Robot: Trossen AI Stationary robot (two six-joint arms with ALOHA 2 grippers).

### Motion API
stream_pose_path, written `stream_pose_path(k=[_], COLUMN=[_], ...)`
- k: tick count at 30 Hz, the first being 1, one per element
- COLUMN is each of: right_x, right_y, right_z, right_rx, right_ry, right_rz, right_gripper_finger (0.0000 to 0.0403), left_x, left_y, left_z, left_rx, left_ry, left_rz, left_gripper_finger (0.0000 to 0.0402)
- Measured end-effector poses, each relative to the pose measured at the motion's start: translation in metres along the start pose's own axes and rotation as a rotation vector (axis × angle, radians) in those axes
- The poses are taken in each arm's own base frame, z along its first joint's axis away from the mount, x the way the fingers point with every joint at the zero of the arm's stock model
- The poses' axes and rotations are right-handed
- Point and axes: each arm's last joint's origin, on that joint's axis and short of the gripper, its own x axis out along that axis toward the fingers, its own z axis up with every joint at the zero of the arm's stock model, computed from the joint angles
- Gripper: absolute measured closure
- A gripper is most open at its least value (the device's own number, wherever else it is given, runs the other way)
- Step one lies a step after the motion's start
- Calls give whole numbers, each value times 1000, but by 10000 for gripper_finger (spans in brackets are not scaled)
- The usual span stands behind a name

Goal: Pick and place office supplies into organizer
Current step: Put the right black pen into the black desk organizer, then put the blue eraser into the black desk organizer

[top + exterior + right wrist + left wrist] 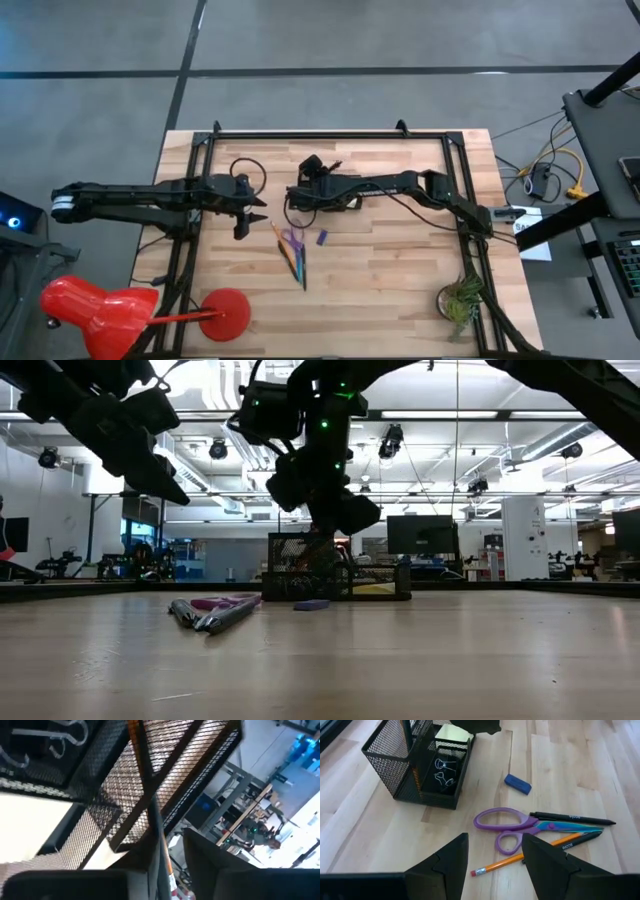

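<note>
The left gripper (pixel 262 220) hovers with fingers partly open and empty. Just ahead of it lie the purple-handled scissors (pixel 512 822), an orange pencil (pixel 530 854) and a dark pen (pixel 572 817); the blue eraser (pixel 517 784) sits beyond.

The right gripper (pixel 170 870) sits over the mesh organizer (pixel 417 765) and hides it in the high view. It releases an orange pencil and dark pen (pixel 157 835) inside the taller section. The left wrist view shows the clips (pixel 442 770) and yellow sticky-note pad (pixel 454 734).

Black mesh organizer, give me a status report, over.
Right gripper over black mesh organizer, releasing an orange pencil. Left gripper open above purple-handled scissors. Nothing blocking.
</note>
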Motion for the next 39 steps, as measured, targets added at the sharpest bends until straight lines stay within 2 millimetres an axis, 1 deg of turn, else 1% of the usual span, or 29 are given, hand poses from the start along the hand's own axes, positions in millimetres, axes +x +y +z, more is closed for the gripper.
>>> stream_pose_path(k=[4,8,12,15,17,18,20,21,23,24,25,26,28,29,31,33,35,36,37,39], right_x=[-5,-11,-24,-39,-51,-57,-68,-72,-78,-80,-82,-86,-90,-90,-85,-78,-75,-75,-75,-73], right_y=[-5,-7,-16,-24,-27,-28,-27,-27,-26,-26,-26,-25,-18,-13,5,24,43,50,56,66], right_z=[0,1,2,1,-2,-4,-9,-10,-5,-1,5,12,27,31,35,32,27,27,27,29], right_rx=[48,57,90,199,342,425,630,755,1012,1094,1141,1156,1139,1100,964,761,505,387,281,126], right_ry=[-41,-57,-44,-64,-94,-115,-169,-197,-246,-272,-318,-372,-457,-474,-433,-356,-269,-252,-248,-274], right_rz=[18,10,-66,-91,-60,-15,178,319,659,813,929,995,1014,1003,948,830,670,597,550,538], right_gripper_finger=[303,287,279,278,280,280,280,280,280,280,280,280,280,280,280,280,280,280,280,280], left_x=[1,0,0,-2,-1,0,4,6,11,13,15,17,22,24,26,25,23,21,18,13], left_y=[0,0,-1,-4,-5,-5,-5,-4,-5,-5,-6,-6,-7,-7,-7,-7,-7,-7,-7,-8], left_z=[0,0,0,3,6,6,7,6,5,4,2,0,-2,-4,-6,-10,-12,-12,-13,-11], left_rx=[5,3,-6,-7,-7,-8,-17,-36,-80,-103,-125,-138,-160,-165,-172,-179,-176,-175,-177,-175], left_ry=[4,3,2,3,2,11,33,48,86,108,128,149,184,200,233,270,283,284,280,249], left_rz=[0,-1,-39,-120,-150,-150,-148,-147,-158,-172,-193,-212,-240,-251,-270,-272,-272,-272,-273,-277], left_gripper_finger=[231,231,231,231,231,231,231,231,231,231,231,231,231,231,231,231,231,231,231,231])
